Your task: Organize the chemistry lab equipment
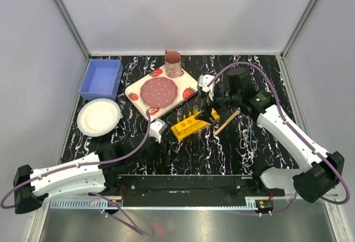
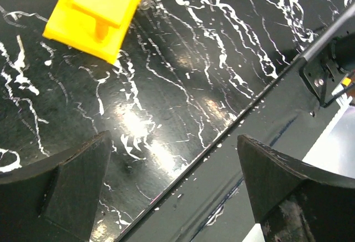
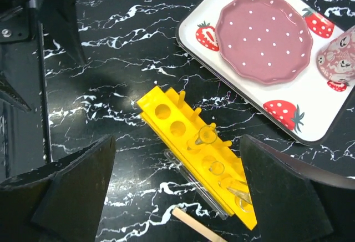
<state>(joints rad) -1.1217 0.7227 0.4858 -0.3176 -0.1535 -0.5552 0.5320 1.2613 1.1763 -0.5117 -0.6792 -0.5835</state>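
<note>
Black marbled table [image 1: 233,147]: the yellow rack [image 1: 187,124] stands mid-table, holding clear tubes [image 3: 207,135]. The right gripper [image 3: 177,189] hovers above the rack and the left gripper [image 2: 173,189] sits to its near-left. Both have fingers spread wide and empty.

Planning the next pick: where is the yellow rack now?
The rack sits mid-table in the top view, just below the strawberry tray, under the open right hand.

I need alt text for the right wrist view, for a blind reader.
A yellow rack with a few clear tubes lies on a black marbled table, framed by the open right gripper. Beyond it sits a strawberry tray with a pink plate.
</note>
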